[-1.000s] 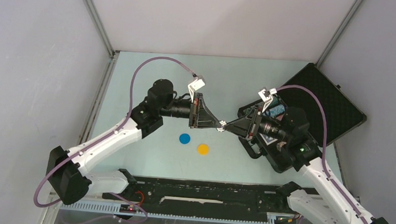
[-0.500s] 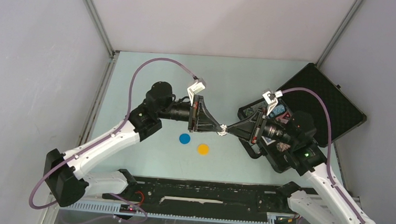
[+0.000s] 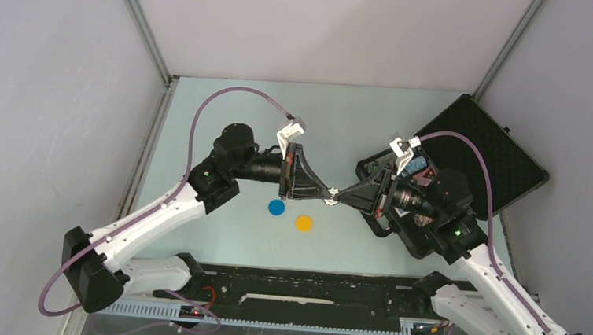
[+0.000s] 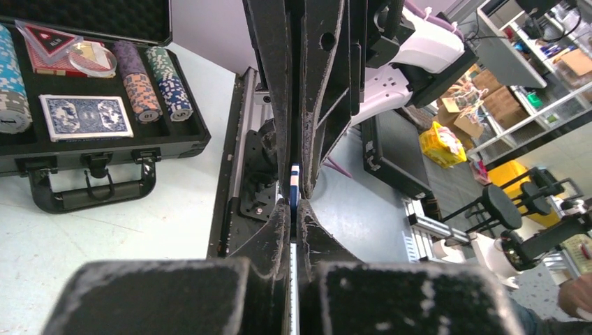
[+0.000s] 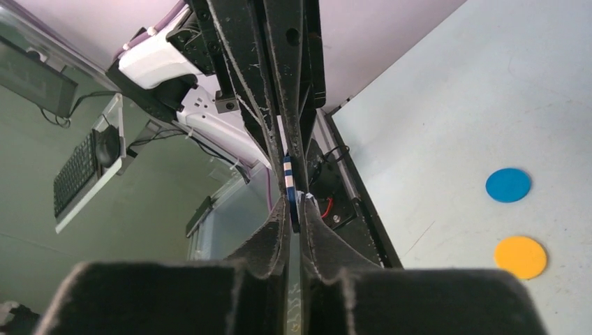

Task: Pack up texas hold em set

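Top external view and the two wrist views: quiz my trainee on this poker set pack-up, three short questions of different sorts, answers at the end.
1. True or false: the blue disc and the yellow disc already lie inside the case.
2. What is pinched where the left end effector and the right end effector meet? A) card deck B) blue-and-white poker chip C) red marker
3. Is the case lid open or shut?
Key: 1 false, both lie on the table. 2 B. 3 open.
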You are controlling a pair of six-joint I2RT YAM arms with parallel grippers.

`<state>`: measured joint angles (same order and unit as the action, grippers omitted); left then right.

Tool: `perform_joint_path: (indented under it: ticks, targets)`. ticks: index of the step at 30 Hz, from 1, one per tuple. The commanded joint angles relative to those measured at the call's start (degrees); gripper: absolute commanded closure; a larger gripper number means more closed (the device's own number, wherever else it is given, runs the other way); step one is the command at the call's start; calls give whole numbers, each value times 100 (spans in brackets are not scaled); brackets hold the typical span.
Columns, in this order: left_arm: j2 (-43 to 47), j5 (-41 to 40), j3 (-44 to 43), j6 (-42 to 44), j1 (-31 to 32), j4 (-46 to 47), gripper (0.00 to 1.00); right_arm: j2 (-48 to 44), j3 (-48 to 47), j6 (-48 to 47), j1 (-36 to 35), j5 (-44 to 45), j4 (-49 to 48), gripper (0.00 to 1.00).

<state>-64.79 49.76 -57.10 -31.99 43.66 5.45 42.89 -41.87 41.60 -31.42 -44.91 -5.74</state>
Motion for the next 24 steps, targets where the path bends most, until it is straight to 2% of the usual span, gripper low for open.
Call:
perform_joint_path:
  ticks: [1, 3, 4, 6, 8, 9, 11, 15, 17, 21, 24]
  targets:
    - [203, 94, -6, -135, 118, 167, 100, -109, -208, 96, -127, 188, -338, 100]
    - [183, -14, -28, -167, 177, 111, 100, -175, -208, -10, -192, 323, -328, 100]
    - [173, -193, -130, -81, 191, -190, 94, -233, -263, -212, -213, 464, -145, 100]
    - [174, -869, -463, 303, 188, -1208, 62, -370, -576, -888, -224, 1183, 1019, 100]
    - [249, -1856, -839, 706, 188, -2283, 34, -519, -988, -1632, -198, 1947, 2362, 100]
    - [335, -2292, -980, 860, 186, -2603, 26, -575, -1230, -2083, -168, 2273, 3048, 100]
    - [618, -3106, -1112, 991, 151, -2979, 15, -639, -1777, -2948, -123, 3141, 4350, 100]
    - [1380, -4873, -1120, 1040, 22, -3267, 7, -512, -2588, -5020, -143, 4247, 6522, 100]
    - [1686, -5580, -1090, 1014, 24, -3362, 4, -281, -2895, -5993, -201, 4402, 7822, 100]
    - [1822, -5932, -1198, 1211, 252, -3707, 3, 331, -2859, -5908, -244, 5527, 9035, 100]
    - [1856, -6459, -962, 1480, 509, -3645, 3, 835, -2387, -5652, -150, 6028, 9377, 100]
